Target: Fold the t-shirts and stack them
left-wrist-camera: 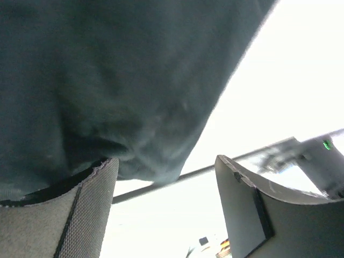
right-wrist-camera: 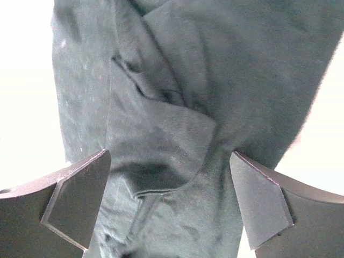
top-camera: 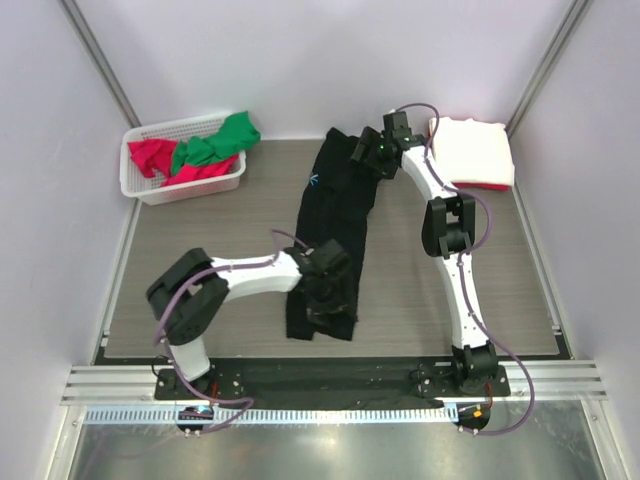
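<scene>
A black t-shirt (top-camera: 335, 215) lies in a long narrow strip down the middle of the table. My left gripper (top-camera: 325, 292) is over its near end. In the left wrist view it (left-wrist-camera: 165, 161) is open, and the black cloth (left-wrist-camera: 107, 80) rests against the left finger with nothing between the jaws. My right gripper (top-camera: 362, 150) is over the shirt's far end. In the right wrist view it (right-wrist-camera: 169, 156) is open, its fingers straddling the bunched black cloth (right-wrist-camera: 177, 80) and a folded sleeve.
A white lattice basket (top-camera: 140, 185) at the far left holds a red shirt (top-camera: 150, 155) and a green shirt (top-camera: 225, 138). A folded white shirt (top-camera: 470, 148) lies at the far right on top of a red one (top-camera: 490, 186). Side walls enclose the table.
</scene>
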`<action>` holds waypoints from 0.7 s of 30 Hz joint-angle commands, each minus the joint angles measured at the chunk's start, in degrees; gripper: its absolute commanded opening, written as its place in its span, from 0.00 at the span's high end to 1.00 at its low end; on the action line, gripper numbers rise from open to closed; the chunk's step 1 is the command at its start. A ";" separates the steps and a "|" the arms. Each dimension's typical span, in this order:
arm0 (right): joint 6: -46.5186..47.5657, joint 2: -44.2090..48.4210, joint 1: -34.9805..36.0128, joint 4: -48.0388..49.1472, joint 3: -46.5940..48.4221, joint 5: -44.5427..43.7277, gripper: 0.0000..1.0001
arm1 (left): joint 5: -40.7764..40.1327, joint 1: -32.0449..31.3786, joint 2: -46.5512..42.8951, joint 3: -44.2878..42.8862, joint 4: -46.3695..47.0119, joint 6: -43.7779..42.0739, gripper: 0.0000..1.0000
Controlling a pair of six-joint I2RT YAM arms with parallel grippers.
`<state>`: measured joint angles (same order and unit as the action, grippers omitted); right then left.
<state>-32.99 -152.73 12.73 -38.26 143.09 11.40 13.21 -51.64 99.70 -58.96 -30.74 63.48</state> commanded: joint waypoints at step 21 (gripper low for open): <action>-1.70 54.43 6.93 -2.18 -63.50 -5.78 0.02 | -17.26 7.77 -22.70 -9.02 -25.26 -14.53 0.22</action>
<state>-30.17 -108.16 14.70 -40.18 91.74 7.35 -2.76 -47.66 78.74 -75.55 -53.87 52.97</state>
